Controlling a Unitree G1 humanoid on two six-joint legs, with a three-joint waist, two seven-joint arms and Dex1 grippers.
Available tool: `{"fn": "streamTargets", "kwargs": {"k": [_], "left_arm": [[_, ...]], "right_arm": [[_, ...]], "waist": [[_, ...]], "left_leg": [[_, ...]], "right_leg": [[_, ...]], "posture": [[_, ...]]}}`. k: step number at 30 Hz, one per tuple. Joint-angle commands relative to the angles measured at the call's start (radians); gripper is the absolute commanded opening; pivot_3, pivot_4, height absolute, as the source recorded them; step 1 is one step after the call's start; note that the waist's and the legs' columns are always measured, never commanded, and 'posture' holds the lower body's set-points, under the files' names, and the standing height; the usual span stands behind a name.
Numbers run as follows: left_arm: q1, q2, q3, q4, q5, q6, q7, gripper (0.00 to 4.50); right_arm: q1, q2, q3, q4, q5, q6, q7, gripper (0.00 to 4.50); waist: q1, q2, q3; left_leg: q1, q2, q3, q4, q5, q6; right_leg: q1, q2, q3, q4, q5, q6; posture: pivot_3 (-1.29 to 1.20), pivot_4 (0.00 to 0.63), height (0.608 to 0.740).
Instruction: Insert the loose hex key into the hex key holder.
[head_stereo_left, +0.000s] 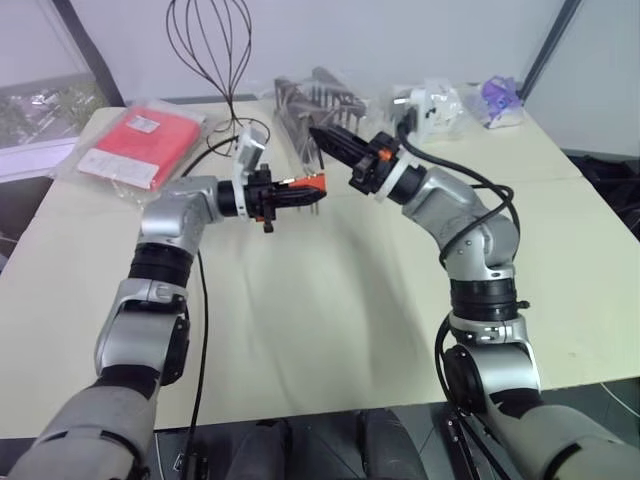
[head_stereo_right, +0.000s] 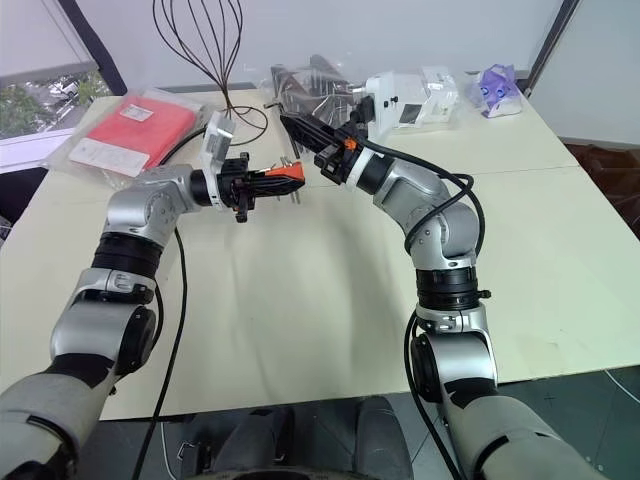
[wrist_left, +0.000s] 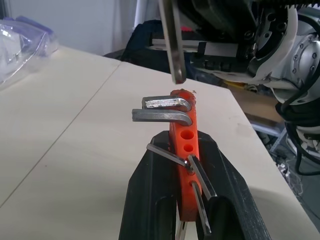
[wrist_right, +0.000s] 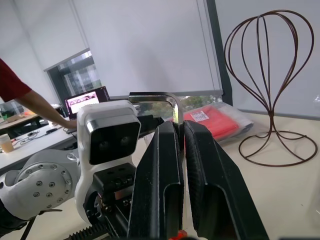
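Both grippers are loaded: the left gripper (head_stereo_left: 296, 192) clamps the hex key holder (wrist_left: 186, 150), the right gripper (head_stereo_left: 330, 139) pinches the loose hex key (wrist_left: 172, 40). Key tip hovers at the holder's twelve o'clock end; insertion remains.

Nothing is reading clearly — the white label on the red packet (head_stereo_right: 130, 130) and the laptop screen (wrist_right: 85, 103) are showing marks too small to make out.
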Motion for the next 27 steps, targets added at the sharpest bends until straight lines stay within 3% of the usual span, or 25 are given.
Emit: {"fn": "streamTargets", "kwargs": {"k": [1, 27], "left_arm": [[-0.011, 0.005, 0.034, -0.044, -0.023, 0.001, 0.007, 0.0], [-0.028, -0.015, 0.085, -0.041, -0.047, 0.028, 0.054, 0.0]], "right_arm": [[-0.016, 0.006, 0.004, -0.004, 0.007, -0.027, 0.001, 0.03], [0.02, -0.019, 0.013, 0.021, -0.01, -0.065, 0.001, 0.03]], "waist": [[0.0, 0.0, 0.0], [0.0, 0.0, 0.0]], "left_leg": [[0.0, 0.0, 0.0, 0.0, 0.0, 0.0], [0.0, 0.0, 0.0, 0.0, 0.0, 0.0]], "right_leg": [[0.0, 0.0, 0.0, 0.0, 0.0, 0.0], [0.0, 0.0, 0.0, 0.0, 0.0, 0.0]], "posture": [[0.0, 0.15, 0.74], [0.0, 0.15, 0.74]]}}
